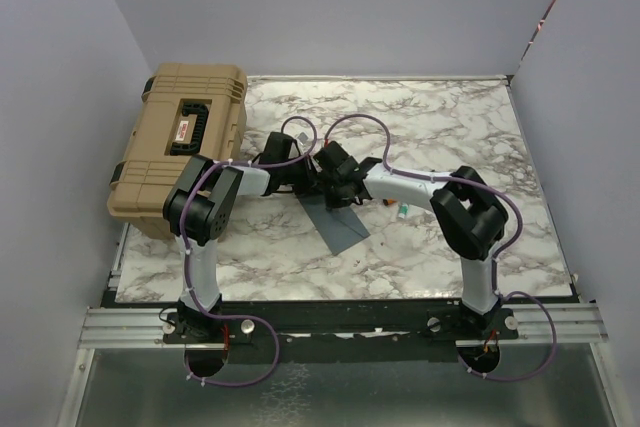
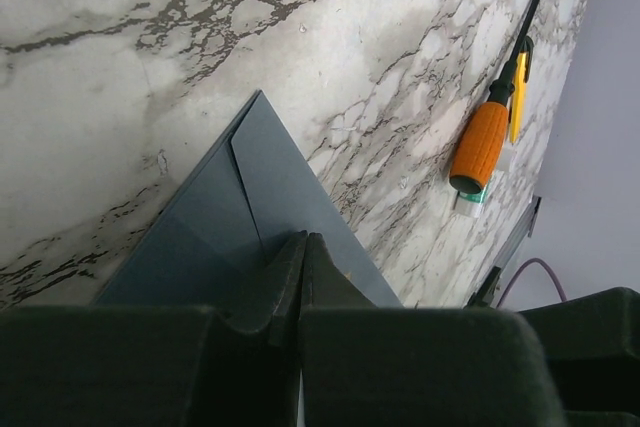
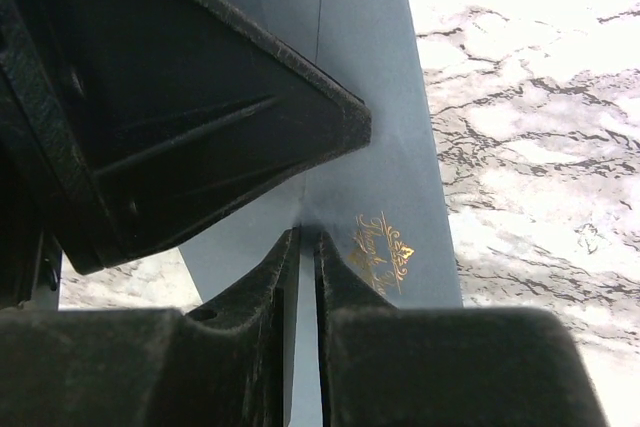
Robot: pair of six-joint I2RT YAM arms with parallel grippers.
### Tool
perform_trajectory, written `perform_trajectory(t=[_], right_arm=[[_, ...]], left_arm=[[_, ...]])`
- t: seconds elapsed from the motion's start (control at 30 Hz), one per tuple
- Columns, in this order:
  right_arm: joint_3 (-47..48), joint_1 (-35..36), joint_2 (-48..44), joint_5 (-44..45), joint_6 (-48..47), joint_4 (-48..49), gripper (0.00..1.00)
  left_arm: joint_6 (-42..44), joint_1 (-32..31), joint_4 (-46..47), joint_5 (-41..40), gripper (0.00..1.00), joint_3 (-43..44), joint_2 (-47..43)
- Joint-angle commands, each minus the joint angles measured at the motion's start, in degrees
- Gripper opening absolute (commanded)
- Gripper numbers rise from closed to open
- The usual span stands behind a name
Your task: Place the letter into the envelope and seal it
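Top external: one envelope (image 1: pixel 340 225), one case (image 1: pixel 185 142) (left fingers (image 2: pixel 283 282) closed, right fingers (image 3: pixel 262 292) unclear)

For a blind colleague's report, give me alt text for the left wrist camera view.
The left hand, fingers shut, has its tips on a grey-blue envelope lying on the marble table. An orange-handled screwdriver lies farther off on the right.

Top cam looked down from behind the bases over the whole table (image 1: pixel 450 127); both wrist cams sat close above the envelope (image 1: pixel 340 229).
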Motion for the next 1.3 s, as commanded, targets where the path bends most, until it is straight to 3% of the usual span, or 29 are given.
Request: perform_trajectory(t=[0.0,0.2,0.33,0.6,0.73,0.8,0.97,1.27], right_arm=[[1.41,-0.05,3.16,1.37,1.89,-2.27,0.13],[3.65,-0.05,4.81,5.26,5.45,-5.12,0.04],[4.08,-0.05,4.46,4.57,5.84,-3.66,0.03],[3.75,-0.14,1.74,5.14,5.28,-0.62,0.23],[3.30,-0.14,-0.29,6.21,4.76,1.19,0.25],[3.11,-0.14,-0.97,7.28,4.41,1.41,0.24],[3.05,-0.14,-0.15,9.25,3.10,0.26,0.07],[4.33,-0.14,3.77,6.39,-1.48,-1.25,0.07]], left_arm=[[2.44,0.46,-8.97,-4.21,0.00,-3.72,4.52],[2.35,0.73,-8.98,-4.20,0.00,-3.43,5.08],[2.35,0.96,-9.11,-3.94,0.00,-3.11,5.37],[2.52,1.08,-9.05,-4.11,0.00,-3.55,5.44],[2.58,1.09,-9.13,-4.33,0.00,-3.55,5.48],[2.54,1.08,-9.20,-4.37,0.00,-3.51,5.49],[2.57,1.06,-9.31,-4.55,0.00,-3.46,5.49],[2.61,1.06,-9.40,-4.95,0.00,-3.46,5.67]])
